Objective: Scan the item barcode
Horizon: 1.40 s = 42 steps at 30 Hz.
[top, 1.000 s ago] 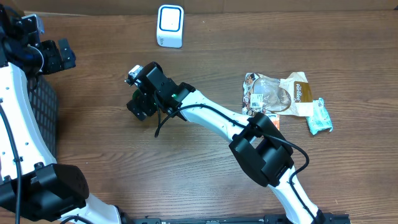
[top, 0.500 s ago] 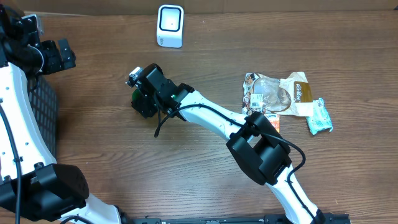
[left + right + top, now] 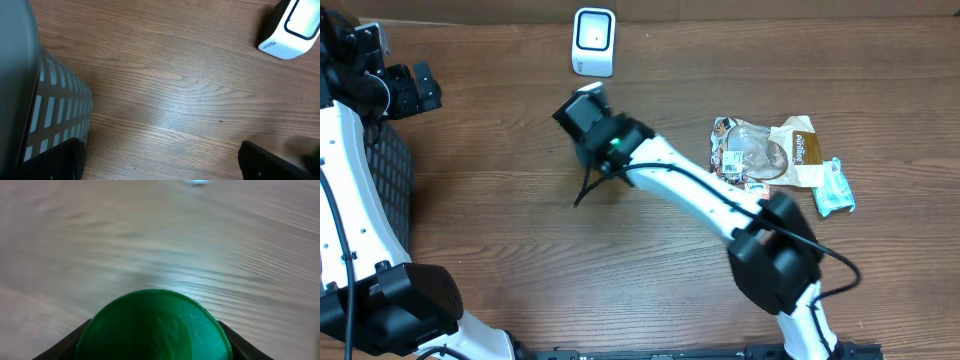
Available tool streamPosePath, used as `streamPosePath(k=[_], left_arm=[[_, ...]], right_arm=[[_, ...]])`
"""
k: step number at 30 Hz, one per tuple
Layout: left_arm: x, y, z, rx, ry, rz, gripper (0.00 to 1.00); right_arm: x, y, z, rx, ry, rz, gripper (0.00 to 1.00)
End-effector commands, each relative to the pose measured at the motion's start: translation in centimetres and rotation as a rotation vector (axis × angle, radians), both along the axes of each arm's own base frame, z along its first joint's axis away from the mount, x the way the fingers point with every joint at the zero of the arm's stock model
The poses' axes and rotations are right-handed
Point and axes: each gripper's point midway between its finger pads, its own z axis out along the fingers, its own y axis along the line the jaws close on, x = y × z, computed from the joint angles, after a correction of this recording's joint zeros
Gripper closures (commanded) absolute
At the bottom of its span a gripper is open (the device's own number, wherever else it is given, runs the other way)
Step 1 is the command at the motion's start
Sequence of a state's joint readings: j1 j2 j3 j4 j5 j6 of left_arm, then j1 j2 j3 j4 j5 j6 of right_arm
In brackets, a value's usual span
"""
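- Overhead view: the right gripper [image 3: 582, 110] stands just short of the white scanner [image 3: 593, 42] at the far edge of the table [image 3: 520, 260], with bare wood between the two. The item cannot be seen from here, as the gripper's body hides it.
- The left gripper [image 3: 405, 88] sits at the far left, above the dark basket [image 3: 382, 170] and well apart from the work. Snack packets [image 3: 765, 150] and a teal sachet [image 3: 833, 188] lie untouched on the right.
- Left wrist view: the left fingers [image 3: 65, 160] show at the bottom corners. They are spread wide with nothing between them. The scanner [image 3: 292, 27] is at the top right and the basket [image 3: 55, 115] at the left.
- Right wrist view: a green item [image 3: 152, 327], round-topped with embossed marking, fills the lower centre. The dark fingers [image 3: 75, 342] press against it on both sides, so the right gripper is pinching it. The wood beyond is blurred, and I judge the item to be off the table.
- Step in hand: I judge this to be the presentation stage, with the item gripped and carried near the scanner but not yet squared to its window.
- Next move: lower the item to the table and open the right gripper to let it go. No barcode shows in any view, so which face carries it cannot be told. The item may need rotating until the scanner reads it.
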<state>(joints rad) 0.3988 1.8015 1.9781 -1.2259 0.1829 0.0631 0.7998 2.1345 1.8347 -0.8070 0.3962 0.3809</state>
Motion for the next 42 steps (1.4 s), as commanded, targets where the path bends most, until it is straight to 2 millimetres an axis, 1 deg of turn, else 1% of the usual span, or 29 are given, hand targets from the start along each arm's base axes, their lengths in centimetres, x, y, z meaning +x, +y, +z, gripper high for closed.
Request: streamPosePath(k=[1,2,5,7,9,12,13,15,16,19,21,23,24,27,30,31,33,37,40,42], left_arm=[[0.3,-0.2,0.0,0.015,-0.002,-0.03,0.0],[0.3,-0.2,0.0,0.015,-0.002,-0.03,0.0],[0.3,-0.2,0.0,0.015,-0.002,-0.03,0.0],[0.3,-0.2,0.0,0.015,-0.002,-0.03,0.0],[0.3,-0.2,0.0,0.015,-0.002,-0.03,0.01],[0.3,-0.2,0.0,0.015,-0.002,-0.03,0.0],[0.3,-0.2,0.0,0.015,-0.002,-0.03,0.0],[0.3,-0.2,0.0,0.015,-0.002,-0.03,0.0],[0.3,-0.2,0.0,0.015,-0.002,-0.03,0.0],[0.3,-0.2,0.0,0.015,-0.002,-0.03,0.0],[0.3,-0.2,0.0,0.015,-0.002,-0.03,0.0],[0.3,-0.2,0.0,0.015,-0.002,-0.03,0.0],[0.3,-0.2,0.0,0.015,-0.002,-0.03,0.0],[0.3,-0.2,0.0,0.015,-0.002,-0.03,0.0],[0.3,-0.2,0.0,0.015,-0.002,-0.03,0.0],[0.3,-0.2,0.0,0.015,-0.002,-0.03,0.01],[0.3,-0.2,0.0,0.015,-0.002,-0.03,0.0],[0.3,-0.2,0.0,0.015,-0.002,-0.03,0.01],[0.3,-0.2,0.0,0.015,-0.002,-0.03,0.01],[0.3,-0.2,0.0,0.015,-0.002,-0.03,0.0]], right_arm=[[1.9,-5.1,1.7,0.147,-0.049,-0.428,0.44],[2.0,-5.8,1.2,0.164,-0.039,-0.478,0.44],[2.2,-7.9,-0.6,0.198,-0.02,-0.609,0.49],[2.1,-9.1,-2.2,0.227,-0.011,-0.696,0.49],[2.1,-9.7,-3.2,0.233,-0.007,-0.728,0.49],[1.8,-10.0,-4.3,0.225,-0.006,-0.729,0.47],[1.7,-10.1,-4.4,0.221,-0.003,-0.729,0.45],[1.5,-10.0,-4.5,0.215,0.001,-0.725,0.32],[1.4,-10.0,-4.5,0.212,0.007,-0.723,0.21],[1.2,-9.9,-4.7,0.203,0.023,-0.706,0.08],[1.7,-9.5,-4.1,0.179,0.016,-0.63,0.02],[2.2,-8.4,-3.1,0.15,0.024,-0.501,0.01],[2.5,-7.2,-1.7,0.11,0.033,-0.338,0.0],[2.5,-5.6,0.4,0.049,0.046,-0.108,0.0],[1.9,-5.0,1.4,0.01,0.072,0.024,0.0],[1.5,-4.9,1.2,0.003,0.096,0.064,0.0],[1.0,-5.0,0.7,0.005,0.133,0.083,0.0],[0.2,-5.7,-1.4,0.034,0.213,0.097,0.01],[0.3,-6.9,-3.1,0.033,0.245,0.075,0.01],[0.8,-7.7,-3.6,0.036,0.243,0.057,0.02]])
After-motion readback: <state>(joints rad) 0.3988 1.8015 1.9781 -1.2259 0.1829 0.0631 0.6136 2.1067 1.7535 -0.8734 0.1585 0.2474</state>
